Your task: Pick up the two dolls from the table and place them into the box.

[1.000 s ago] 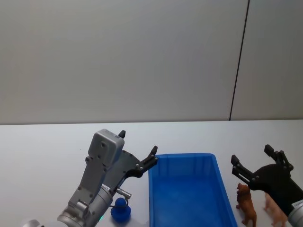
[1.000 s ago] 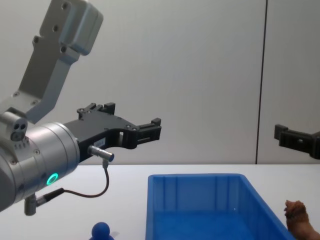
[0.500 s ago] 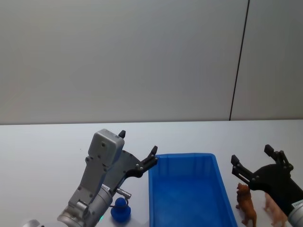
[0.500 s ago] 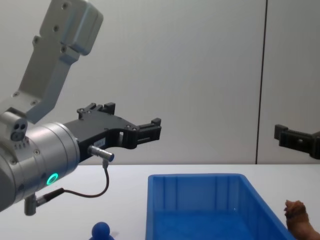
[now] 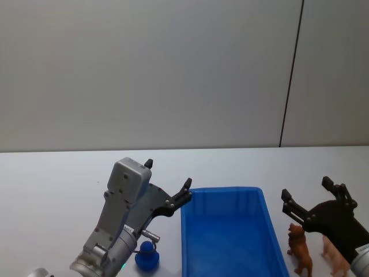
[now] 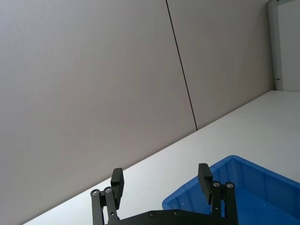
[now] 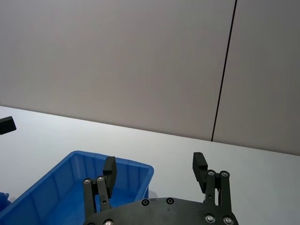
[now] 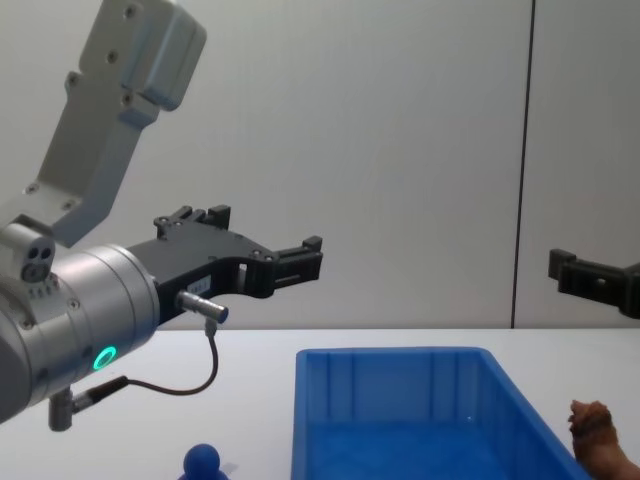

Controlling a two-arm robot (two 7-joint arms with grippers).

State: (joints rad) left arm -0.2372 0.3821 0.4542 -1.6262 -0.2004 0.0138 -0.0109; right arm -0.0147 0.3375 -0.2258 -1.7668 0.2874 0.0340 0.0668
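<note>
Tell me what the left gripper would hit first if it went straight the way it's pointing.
Nothing close, it seems. The open left gripper points out above the table, with the box lower and to one side. The wall looks first, though depth is unclear.

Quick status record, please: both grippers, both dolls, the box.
left gripper: open, empty, raised to the left of the box
right gripper: open, empty, raised to the right of the box
blue doll: standing on the table, left of the box
brown doll: standing on the table, right of the box
box: no doll seen inside
</note>
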